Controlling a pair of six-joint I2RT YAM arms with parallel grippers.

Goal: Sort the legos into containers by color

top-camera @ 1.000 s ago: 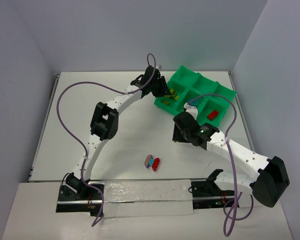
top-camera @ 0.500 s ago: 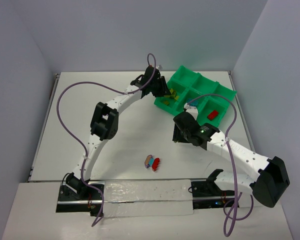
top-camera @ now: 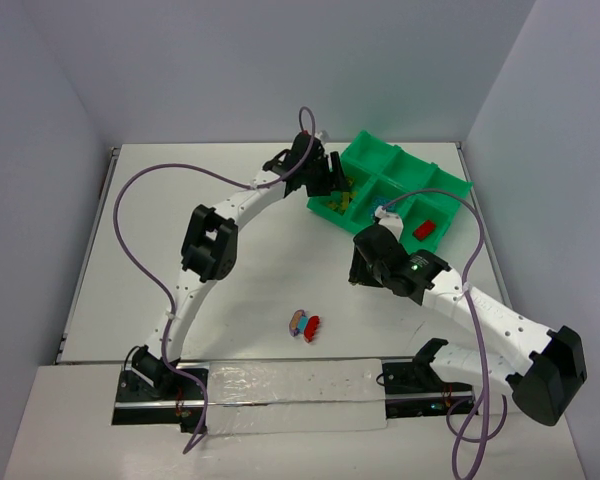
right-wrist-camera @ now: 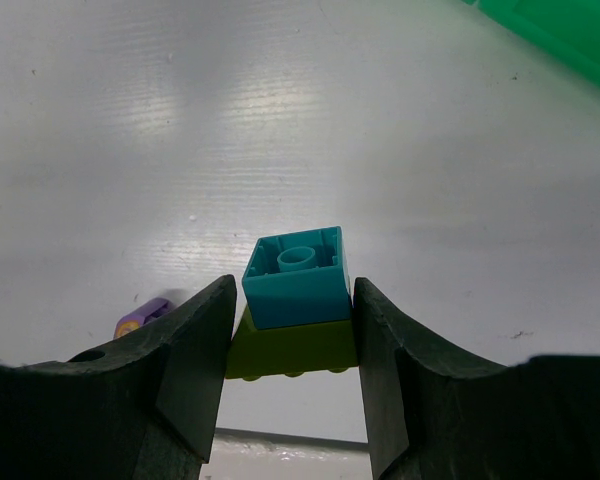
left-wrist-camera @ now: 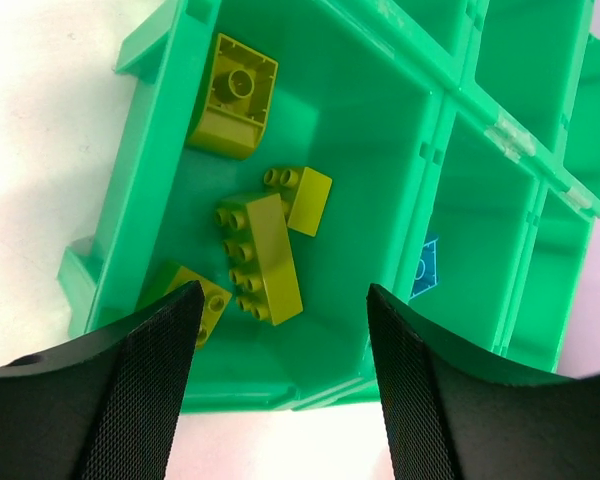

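Observation:
My left gripper (left-wrist-camera: 282, 295) (top-camera: 332, 186) hangs open over the near-left compartment of the green tray (left-wrist-camera: 140, 200) (top-camera: 378, 146). Nothing is between its fingers. Several olive-yellow legos (left-wrist-camera: 265, 258) lie on that compartment's floor, one partly hidden behind my left finger. A cyan lego (left-wrist-camera: 425, 270) shows in the compartment to the right. My right gripper (right-wrist-camera: 295, 290) (top-camera: 359, 268) is shut on a cyan brick (right-wrist-camera: 298, 275) stacked on an olive-yellow brick (right-wrist-camera: 292, 350), held above the white table. A red lego (top-camera: 425, 229) sits in a right-hand compartment.
A small cluster of legos, one purple (top-camera: 296, 320) and one red (top-camera: 313, 325), lies on the table in front of the arms. A purple brick (right-wrist-camera: 145, 317) shows past my right gripper's left finger. Grey walls enclose the table on three sides.
My left gripper has opened over the tray's yellow compartment. The right arm has shifted slightly, still gripping its stacked bricks.

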